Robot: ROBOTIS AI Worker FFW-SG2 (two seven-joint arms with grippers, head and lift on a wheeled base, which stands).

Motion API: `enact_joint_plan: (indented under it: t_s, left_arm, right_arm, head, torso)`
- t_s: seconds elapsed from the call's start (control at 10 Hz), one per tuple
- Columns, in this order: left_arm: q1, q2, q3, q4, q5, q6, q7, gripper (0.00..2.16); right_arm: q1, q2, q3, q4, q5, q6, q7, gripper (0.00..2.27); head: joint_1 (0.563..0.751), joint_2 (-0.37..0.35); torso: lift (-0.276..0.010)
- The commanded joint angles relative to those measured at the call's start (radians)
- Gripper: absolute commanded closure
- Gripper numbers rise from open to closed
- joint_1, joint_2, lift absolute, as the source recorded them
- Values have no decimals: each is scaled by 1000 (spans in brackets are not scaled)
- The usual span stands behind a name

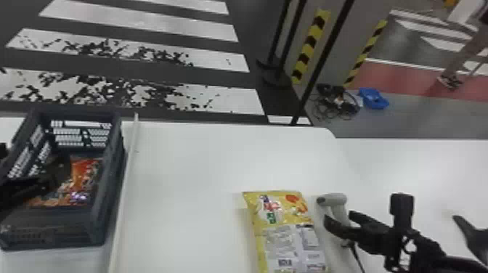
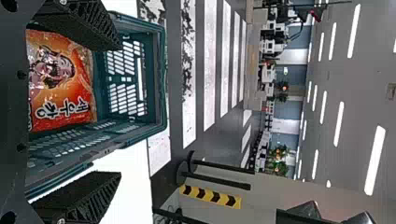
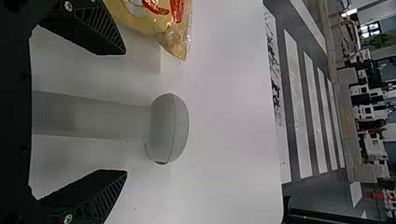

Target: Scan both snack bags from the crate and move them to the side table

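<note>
The left gripper (image 1: 27, 187) reaches in from the left edge over the dark crate (image 1: 96, 218), where an orange-red snack bag (image 1: 85, 174) lies. In the left wrist view, the left gripper (image 2: 117, 109) is open, with the orange bag (image 2: 60, 84) and crate (image 2: 161, 79) beyond its fingers. A yellow snack bag (image 1: 287, 232) lies on the white table, printed label up. Just right of it stands a grey scanner (image 1: 337, 199), with the right gripper (image 1: 341, 219) around it. In the right wrist view, the right gripper (image 3: 124, 112) is open, the scanner (image 3: 168, 128) between its spread fingers; the yellow bag (image 3: 149, 16) is alongside.
A raised pale edge (image 1: 125, 181) runs between the crate and the white table (image 1: 192, 174). A dark curved object (image 1: 470, 232) stands at the far right. Posts and a striped barrier (image 1: 312, 47) stand on the floor behind the table.
</note>
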Motion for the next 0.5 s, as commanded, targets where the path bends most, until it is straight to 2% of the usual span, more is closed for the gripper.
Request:
enact_joint_plan:
  t_s: [0.0,0.1,0.2,0.3,0.4]
  left_arm:
    - [1,1,-3,-1,0,0,-3,33]
    - [3,4,-5,-1,2,0,-3,33]
    - [1,6,-3,-1,5,0,-3,33]
    - [3,6,-3,-1,5,0,-3,33]
    - [4,6,-5,-3,5,0,-3,33]
  right_arm:
    - [-12,-7,16,22,13,-1,3,164]
    - [-12,-10,19,23,33,-1,11,508]
    - [-12,-15,35,22,47,5,5,1615]
    - [-12,-13,36,20,44,2,-14,2078]
    - [-12,-13,36,17,44,-23,-44,2240]
  head:
    - [695,-277]
    - [695,-276]
    - [695,-278]
    - [695,-280]
    - [695,-281]
  torso:
    - [-95]
    - [-95]
    - [-95]
    - [-95]
    - [-95]
